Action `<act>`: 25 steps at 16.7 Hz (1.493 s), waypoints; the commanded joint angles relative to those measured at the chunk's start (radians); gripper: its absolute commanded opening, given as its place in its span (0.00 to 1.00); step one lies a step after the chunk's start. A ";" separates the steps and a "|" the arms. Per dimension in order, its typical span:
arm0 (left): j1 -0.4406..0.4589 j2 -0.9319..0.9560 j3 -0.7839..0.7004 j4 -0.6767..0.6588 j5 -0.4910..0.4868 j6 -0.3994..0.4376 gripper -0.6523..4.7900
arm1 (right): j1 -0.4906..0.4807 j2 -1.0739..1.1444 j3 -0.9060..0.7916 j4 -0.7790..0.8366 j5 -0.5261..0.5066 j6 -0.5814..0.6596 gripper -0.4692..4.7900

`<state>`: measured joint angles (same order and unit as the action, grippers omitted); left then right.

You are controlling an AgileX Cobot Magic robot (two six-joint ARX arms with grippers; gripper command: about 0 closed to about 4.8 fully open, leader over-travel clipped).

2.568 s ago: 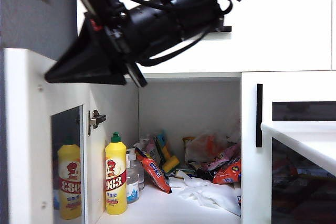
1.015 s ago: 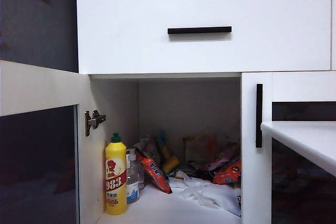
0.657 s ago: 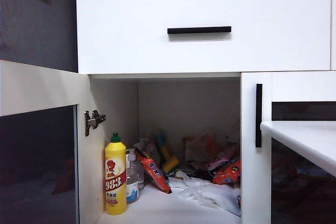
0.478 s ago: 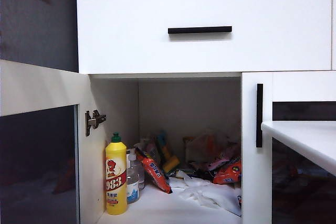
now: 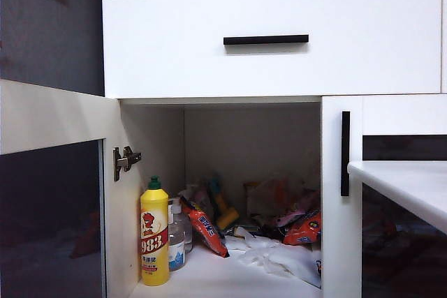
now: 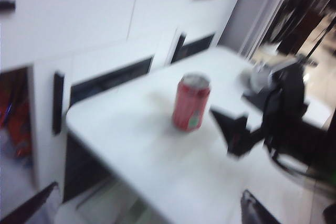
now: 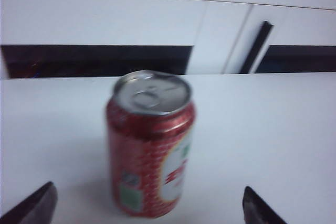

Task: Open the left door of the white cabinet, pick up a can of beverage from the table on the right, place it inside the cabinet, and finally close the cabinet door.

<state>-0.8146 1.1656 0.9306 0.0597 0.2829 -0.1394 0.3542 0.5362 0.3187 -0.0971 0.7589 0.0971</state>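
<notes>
The white cabinet (image 5: 279, 68) stands with its left door (image 5: 56, 116) swung wide open toward the exterior camera. Neither arm shows in that view. The can of beverage (image 7: 151, 142), red with a silver top, stands upright on the white table (image 7: 273, 129). My right gripper (image 7: 147, 207) is open, its fingertips wide apart and not touching the can. In the blurred left wrist view the can (image 6: 191, 102) stands mid-table with the black right arm (image 6: 278, 103) beside it. My left gripper (image 6: 144, 211) is open and empty, well short of the can.
Inside the cabinet a yellow bottle (image 5: 154, 235) stands at the front left, with red snack packets (image 5: 304, 228) and a white cloth (image 5: 272, 256) behind. The right door (image 5: 335, 207) with its black handle (image 5: 344, 153) is shut. The table corner (image 5: 405, 186) juts out before it.
The black arm that crossed the top of the exterior view has left it, and the left door stands wider open. Over the last second that view is unchanged.
</notes>
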 commanded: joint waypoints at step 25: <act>-0.001 0.035 0.002 -0.037 -0.062 0.035 0.99 | -0.416 0.459 -0.051 0.685 -0.554 -0.210 1.00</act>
<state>-0.8143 1.2022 0.9306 0.0174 0.2199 -0.1081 -0.0612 0.9909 0.2638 0.5472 0.2066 -0.1101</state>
